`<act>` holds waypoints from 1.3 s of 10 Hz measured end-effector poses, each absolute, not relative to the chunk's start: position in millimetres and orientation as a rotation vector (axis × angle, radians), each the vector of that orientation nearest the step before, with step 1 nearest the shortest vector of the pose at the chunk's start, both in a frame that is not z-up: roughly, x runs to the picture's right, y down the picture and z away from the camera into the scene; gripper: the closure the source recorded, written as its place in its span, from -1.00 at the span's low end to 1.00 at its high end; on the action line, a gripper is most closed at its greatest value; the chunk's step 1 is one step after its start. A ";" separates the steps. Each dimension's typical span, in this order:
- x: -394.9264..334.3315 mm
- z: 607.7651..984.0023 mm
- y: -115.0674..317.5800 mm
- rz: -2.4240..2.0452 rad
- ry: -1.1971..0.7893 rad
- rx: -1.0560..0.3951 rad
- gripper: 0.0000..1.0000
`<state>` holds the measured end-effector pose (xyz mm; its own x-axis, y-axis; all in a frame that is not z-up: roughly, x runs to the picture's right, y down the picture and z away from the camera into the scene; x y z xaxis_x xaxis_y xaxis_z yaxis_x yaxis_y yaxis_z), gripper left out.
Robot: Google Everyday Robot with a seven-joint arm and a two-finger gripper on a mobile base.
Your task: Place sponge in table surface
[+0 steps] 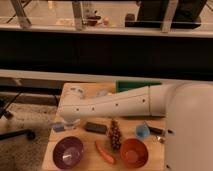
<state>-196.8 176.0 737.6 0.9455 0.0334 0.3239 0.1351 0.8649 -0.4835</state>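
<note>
Gripper [64, 124] at the left edge of the table surface [86, 140], about midway along that edge, my arm reaching in across the worktop from the right side. The wrist housing covers my grip from above, so whether I am clenched on anything or released I cannot tell. Sponge [58, 127] shows as a pale blue-grey block right at my tip, close to the left edge; contact with the top I cannot confirm. Near it: black bar [95, 127] just toward the middle, purple bowl [68, 151] at the front-left corner. Farther off: carrot [104, 151], dark grape cluster [115, 135], orange bowl [134, 152], blue cup [142, 131], green tray [135, 85] at the back edge. Judgement: this is the set-down. Doing it well means lowering straight until the sponge sits flat on bare wood, well inside the left edge so it cannot tip off, then letting go without dragging. Withdraw upward, not sideways, to keep clear of the bar and the purple bowl's rim.
</note>
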 end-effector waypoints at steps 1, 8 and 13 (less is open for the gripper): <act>-196.6 743.8 176.7 -0.052 -0.327 -0.528 1.00; -180.2 778.7 181.2 -0.026 -0.296 -0.546 1.00; -164.9 792.8 195.7 -0.010 -0.279 -0.572 1.00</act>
